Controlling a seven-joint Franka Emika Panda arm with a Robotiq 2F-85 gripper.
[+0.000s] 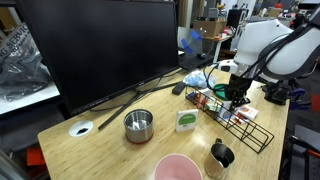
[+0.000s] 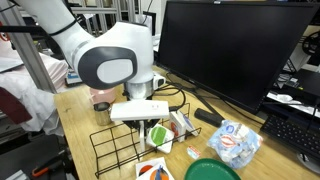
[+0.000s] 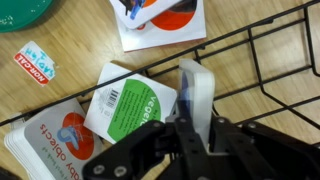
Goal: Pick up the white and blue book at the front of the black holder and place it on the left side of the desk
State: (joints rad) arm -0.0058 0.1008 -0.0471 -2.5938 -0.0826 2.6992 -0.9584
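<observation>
My gripper (image 3: 193, 128) is shut on the edge of a thin white and blue book (image 3: 193, 88), which stands upright between the jaws inside the black wire holder (image 3: 256, 62). Under it lie a white book with a round green label (image 3: 128, 106) and a white book with a blue and red picture (image 3: 52, 142). In both exterior views the gripper (image 1: 236, 97) (image 2: 158, 124) reaches down into the holder (image 1: 247, 130) (image 2: 113, 150). The held book shows below the gripper in those views.
A large black monitor (image 1: 100, 50) (image 2: 240, 50) stands on the wooden desk. Nearby are a metal cup (image 1: 138, 125), a pink bowl (image 1: 178, 168), a small green and white card (image 1: 186, 121), a metal jug (image 1: 221, 155), a green plate (image 2: 210, 171) and another picture book (image 3: 160, 20).
</observation>
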